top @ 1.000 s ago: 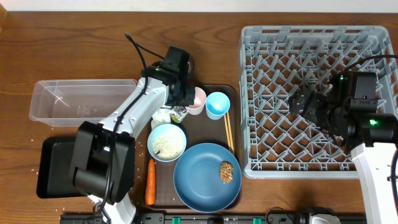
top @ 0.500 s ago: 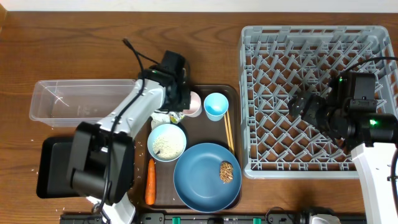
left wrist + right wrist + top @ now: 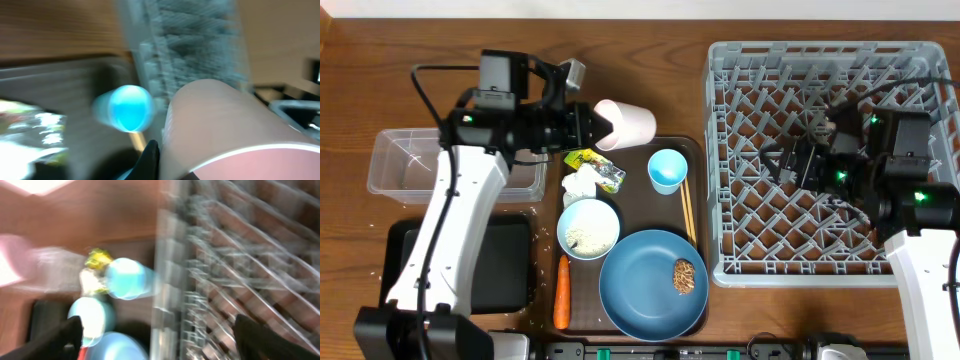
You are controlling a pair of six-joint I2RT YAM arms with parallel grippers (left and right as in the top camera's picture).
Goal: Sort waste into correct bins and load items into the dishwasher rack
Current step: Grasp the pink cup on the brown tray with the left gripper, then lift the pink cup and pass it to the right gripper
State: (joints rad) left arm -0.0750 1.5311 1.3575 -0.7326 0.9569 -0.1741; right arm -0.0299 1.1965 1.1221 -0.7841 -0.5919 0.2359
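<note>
Left tool gripping white-pink cup, light-blue cup nearby

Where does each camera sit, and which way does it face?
Overhead: above the table, looking straight down; both arms show, left end effector gripping the white-pink cup.
Left wrist: on the left arm, looking past that cup toward the light-blue cup and rack; one finger shows.
Right wrist: above the rack, facing the light-blue cup; both fingers show.
Shared: light-blue cup, rack.

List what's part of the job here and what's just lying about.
Job: pink cup (in left gripper), blue cup, bowl, rice, plate, lump, chopsticks, carrot, wrapper, paper, tub, black tray, rack.
Lying about: brown tray.
</note>
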